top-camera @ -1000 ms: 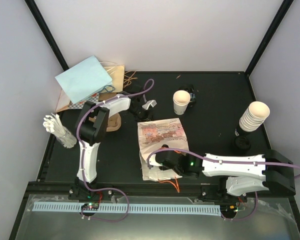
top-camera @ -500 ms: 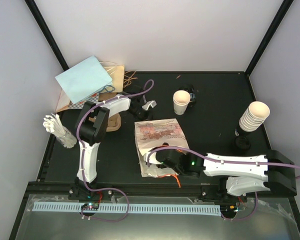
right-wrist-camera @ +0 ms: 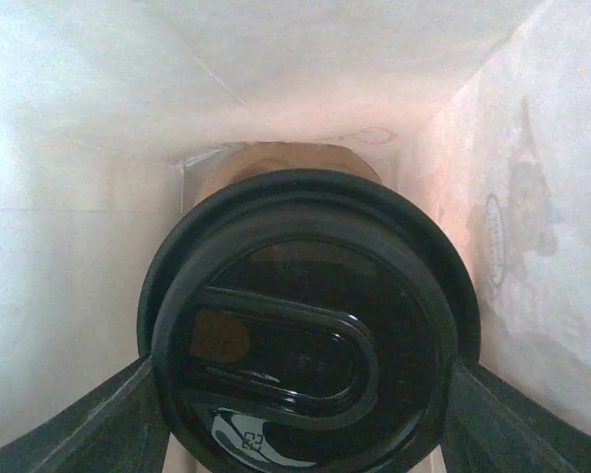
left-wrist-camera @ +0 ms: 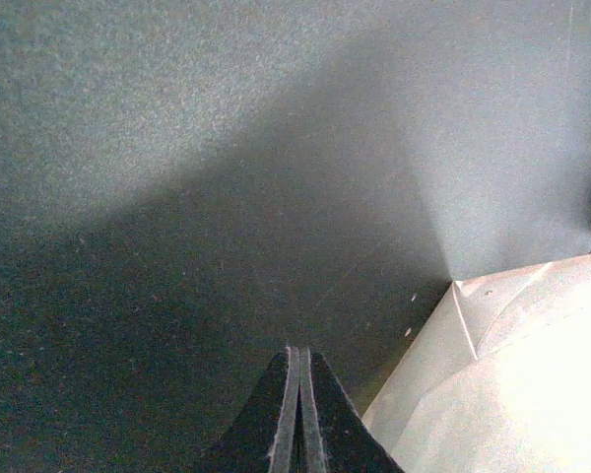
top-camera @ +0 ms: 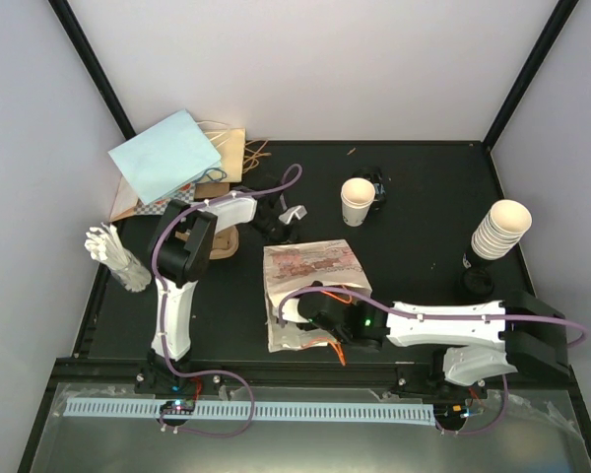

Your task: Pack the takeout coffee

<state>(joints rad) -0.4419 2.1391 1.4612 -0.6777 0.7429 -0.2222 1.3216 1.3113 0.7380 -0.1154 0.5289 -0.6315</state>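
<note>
The right end effector (right-wrist-camera: 305,419) pinches the black-lidded takeout coffee cup (right-wrist-camera: 310,315) deep inside the printed paper bag (right-wrist-camera: 89,246), whose walls crowd close around it, while the left end effector (left-wrist-camera: 298,414), pressed together, hangs over the desk (left-wrist-camera: 177,148) beside the bag's corner, well apart from an open cup (top-camera: 356,200) and a cup stack (top-camera: 499,230).

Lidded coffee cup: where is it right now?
Right wrist view: the lidded cup sits inside the printed paper bag, gripped by the right gripper; overhead, that bag lies near the table's front centre.
</note>
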